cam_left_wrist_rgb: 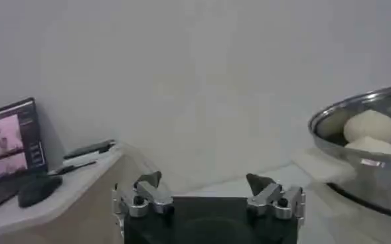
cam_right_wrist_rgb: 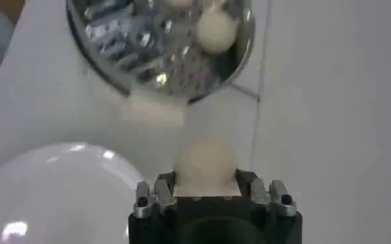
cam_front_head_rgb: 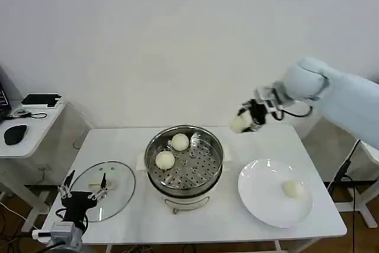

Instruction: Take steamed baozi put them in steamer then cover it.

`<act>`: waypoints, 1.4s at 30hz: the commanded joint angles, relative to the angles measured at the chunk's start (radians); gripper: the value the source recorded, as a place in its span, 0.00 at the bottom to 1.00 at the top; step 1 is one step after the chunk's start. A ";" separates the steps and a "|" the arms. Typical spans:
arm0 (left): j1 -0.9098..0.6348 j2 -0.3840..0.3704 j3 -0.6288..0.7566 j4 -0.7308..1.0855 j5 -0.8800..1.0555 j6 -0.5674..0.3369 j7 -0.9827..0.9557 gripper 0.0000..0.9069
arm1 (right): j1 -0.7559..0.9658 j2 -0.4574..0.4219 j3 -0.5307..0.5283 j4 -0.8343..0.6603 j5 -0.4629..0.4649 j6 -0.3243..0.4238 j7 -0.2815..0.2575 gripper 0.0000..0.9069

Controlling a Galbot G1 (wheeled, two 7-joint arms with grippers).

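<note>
Setting: I read this as a lab or test room | bare white wall [cam_front_head_rgb: 177, 39] across the upper frame | white work table [cam_front_head_rgb: 118, 140] at centre | side desk [cam_front_head_rgb: 29, 128] at left edge carrying laptop [cam_left_wrist_rgb: 9, 142] and mouse [cam_front_head_rgb: 15, 134]

A cream-white baozi [cam_front_head_rgb: 241, 123] was gripped by the black-and-silver right gripper [cam_front_head_rgb: 249, 118]. Two more cream-white buns [cam_front_head_rgb: 172, 150] were seen in the shiny silver steamer [cam_front_head_rgb: 207, 173], whose tray was patterned with rows of small holes. Another pale bun [cam_front_head_rgb: 293, 189] was seen on the plain white plate [cam_front_head_rgb: 260, 197]. The clear glass lid [cam_front_head_rgb: 118, 182] was edged in silver on the white table [cam_front_head_rgb: 331, 220].
</note>
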 commanded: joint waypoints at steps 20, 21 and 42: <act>0.025 -0.003 -0.074 -0.025 -0.020 0.002 0.001 1.00 | -0.077 0.298 -0.158 -0.009 -0.075 0.192 -0.049 0.70; 0.025 -0.004 -0.077 -0.025 -0.022 0.002 0.001 1.00 | -0.083 0.302 -0.158 -0.008 -0.076 0.199 -0.049 0.70; 0.029 -0.010 -0.099 -0.015 -0.041 -0.002 0.005 1.00 | -0.092 0.320 -0.186 0.005 -0.103 0.251 -0.051 1.00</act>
